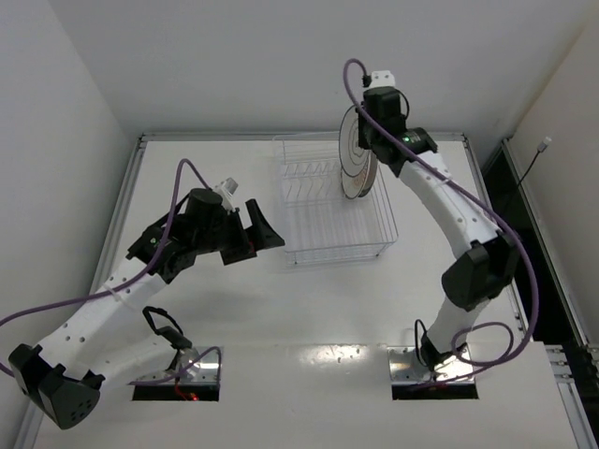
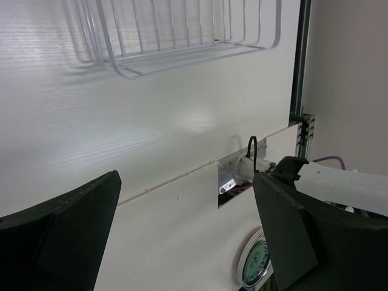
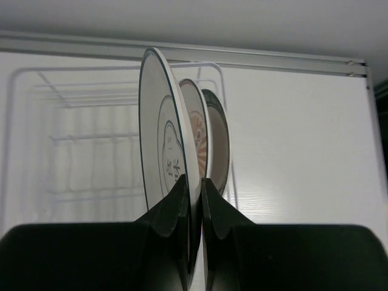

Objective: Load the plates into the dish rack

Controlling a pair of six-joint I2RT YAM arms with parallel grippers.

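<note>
Right gripper pinches plate by its rim, upright over rack, far right. Two other plates upright just behind. Left gripper fingers wide, empty, left of rack.

Glossy white table; plain white walls; metal edge rail

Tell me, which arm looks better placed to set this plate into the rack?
Right. The right gripper pinches the plate upright over the rack, beside two plates already standing there. The left gripper is open, empty, off to the rack's left side.
</note>
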